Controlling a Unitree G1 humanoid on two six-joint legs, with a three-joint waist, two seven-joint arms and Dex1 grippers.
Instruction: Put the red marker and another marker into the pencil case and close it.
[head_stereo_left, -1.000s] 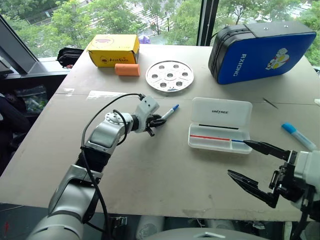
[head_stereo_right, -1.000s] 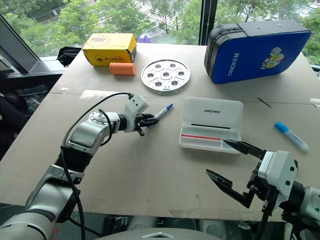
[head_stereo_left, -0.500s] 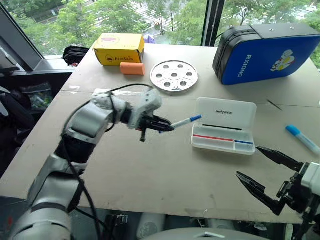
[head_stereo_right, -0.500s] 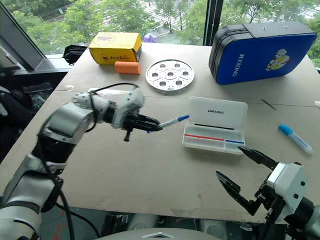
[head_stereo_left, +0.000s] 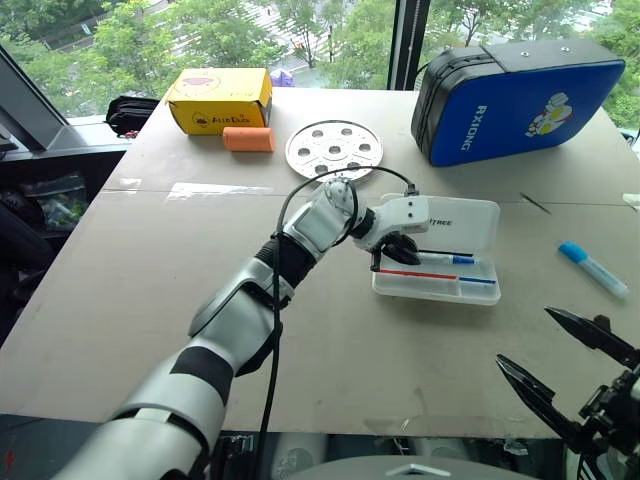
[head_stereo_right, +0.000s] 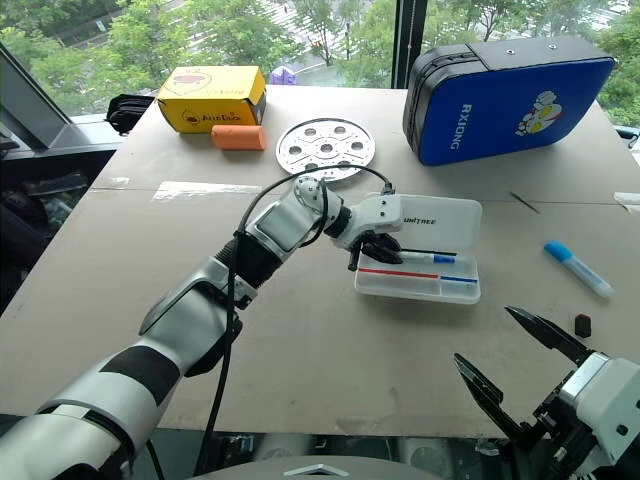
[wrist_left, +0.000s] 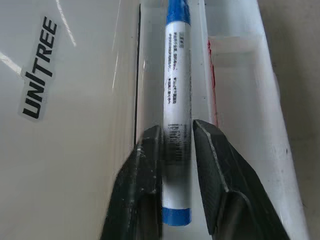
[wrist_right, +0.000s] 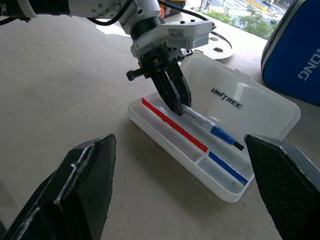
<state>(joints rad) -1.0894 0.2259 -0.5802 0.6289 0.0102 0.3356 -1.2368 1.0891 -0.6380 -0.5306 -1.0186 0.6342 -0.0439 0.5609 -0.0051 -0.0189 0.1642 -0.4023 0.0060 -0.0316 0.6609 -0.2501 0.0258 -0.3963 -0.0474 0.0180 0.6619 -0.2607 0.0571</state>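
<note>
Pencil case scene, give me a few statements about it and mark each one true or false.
1. The pencil case lies open. True.
2. The blue-capped marker lies in the case between the left gripper's fingers. True.
3. The right gripper holds the red marker. False: it is open with nothing in it.
4. The yellow carton stands on the blue zip bag. False: they are at opposite ends of the table.
5. Another blue-capped marker lies outside the case. True.

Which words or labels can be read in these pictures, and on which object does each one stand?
"UNITREE": lid of the pencil case.
"RXIONG": side of the blue bag.
Yellow carton: print too blurred to read.
Blue-capped marker: barrel print too small to read.
</note>
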